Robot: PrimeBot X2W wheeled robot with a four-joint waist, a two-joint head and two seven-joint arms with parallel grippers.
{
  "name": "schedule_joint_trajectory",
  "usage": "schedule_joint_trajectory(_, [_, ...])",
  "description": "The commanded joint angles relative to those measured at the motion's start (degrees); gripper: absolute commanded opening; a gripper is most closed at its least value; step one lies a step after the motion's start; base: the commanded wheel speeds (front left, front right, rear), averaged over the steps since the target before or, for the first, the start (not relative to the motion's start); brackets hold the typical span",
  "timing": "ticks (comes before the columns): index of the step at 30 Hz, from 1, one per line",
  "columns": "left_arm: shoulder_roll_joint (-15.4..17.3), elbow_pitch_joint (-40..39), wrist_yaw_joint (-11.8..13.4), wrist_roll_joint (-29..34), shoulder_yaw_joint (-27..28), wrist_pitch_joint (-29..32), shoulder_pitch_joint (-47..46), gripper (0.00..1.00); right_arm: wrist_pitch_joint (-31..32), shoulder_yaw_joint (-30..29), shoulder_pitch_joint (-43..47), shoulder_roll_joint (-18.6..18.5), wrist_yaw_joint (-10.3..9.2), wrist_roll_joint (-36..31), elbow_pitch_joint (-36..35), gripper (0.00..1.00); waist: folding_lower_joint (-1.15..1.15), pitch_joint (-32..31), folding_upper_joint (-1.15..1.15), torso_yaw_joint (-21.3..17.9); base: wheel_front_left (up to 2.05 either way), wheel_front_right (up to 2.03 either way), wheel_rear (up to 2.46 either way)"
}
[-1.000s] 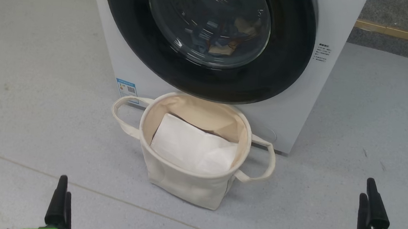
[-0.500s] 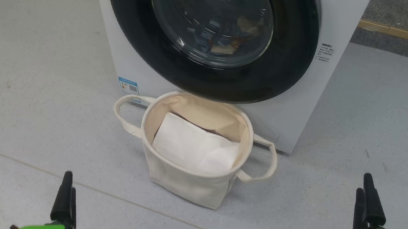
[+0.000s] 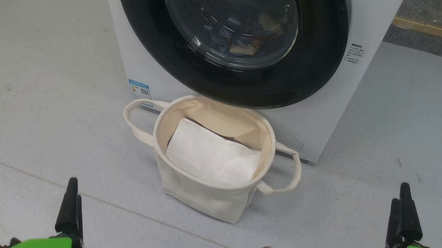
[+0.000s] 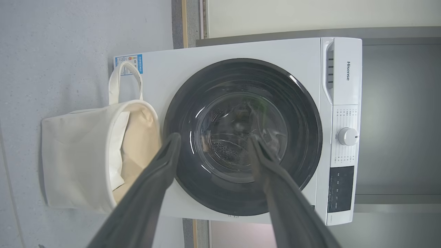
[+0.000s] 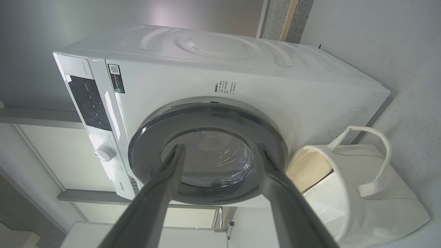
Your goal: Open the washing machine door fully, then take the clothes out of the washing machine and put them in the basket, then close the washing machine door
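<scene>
The white washing machine stands at the top of the head view. Its door, black-rimmed with a glass bowl, lies against the front. Through the glass I make out blue and orange clothes in the drum. The cream basket stands on the floor right before the door, a white sheet inside it. My left gripper is at the lower left and my right gripper at the lower right, both well short of the basket. Each wrist view shows its gripper open, empty and pointing at the door.
Grey floor stretches left and right of the washing machine, with a thin seam crossing in front of me. A wooden strip runs along the back right. The basket's handles loop out to both sides. A dial sits on the control panel.
The whole head picture has shifted a little, so the camera moved. Both grippers stand slightly higher in it. Nothing has been touched or taken hold of.
</scene>
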Motion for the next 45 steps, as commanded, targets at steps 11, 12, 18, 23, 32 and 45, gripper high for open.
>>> schedule_joint_trajectory(11, [0.8, -3.4, -0.3, 1.2, 0.9, -2.5, -3.6, 1.0, -2.3, 1.3, -3.5, -0.6, 0.01, -1.5, -4.3, 1.0, 0.0, 0.5, 0.0, 0.3, 0.0, 0.0, 0.0])
schedule_joint_trajectory(12, [0.8, -3.5, -0.3, 1.3, 0.9, -2.7, -3.6, 1.0, -2.5, 1.3, -3.5, -0.7, 0.01, -1.7, -4.5, 1.0, 0.0, 0.5, 0.0, 0.3, 0.0, 0.0, 0.0])
schedule_joint_trajectory(18, [0.8, -4.4, -0.3, 3.0, 1.1, -3.7, -4.0, 1.0, -3.5, 1.3, -4.0, -0.7, 0.01, -4.0, -5.9, 1.0, 0.0, 0.6, 0.0, 0.7, 0.0, 0.0, 0.0])
schedule_joint_trajectory(23, [0.8, -5.7, -0.4, 6.2, 2.4, -4.5, -4.4, 1.0, -4.4, 0.9, -4.6, -0.7, 0.01, -7.9, -7.6, 1.0, 0.0, 0.6, 0.0, 0.9, 0.0, 0.0, 0.0])
schedule_joint_trajectory(32, [0.9, -9.6, -0.4, 15.7, 5.4, -5.8, -6.0, 1.0, -5.7, 0.8, -6.4, -0.8, 0.01, -15.1, -11.2, 1.0, 0.0, 0.7, 0.0, 1.1, 0.0, 0.0, 0.0])
schedule_joint_trajectory(45, [1.0, -16.4, -0.4, 32.9, 4.7, -7.2, -7.6, 1.0, -7.0, -1.7, -10.1, -0.8, 0.01, -27.7, -13.6, 1.0, 0.0, 0.1, 0.0, 1.6, 0.0, 0.0, 0.0])
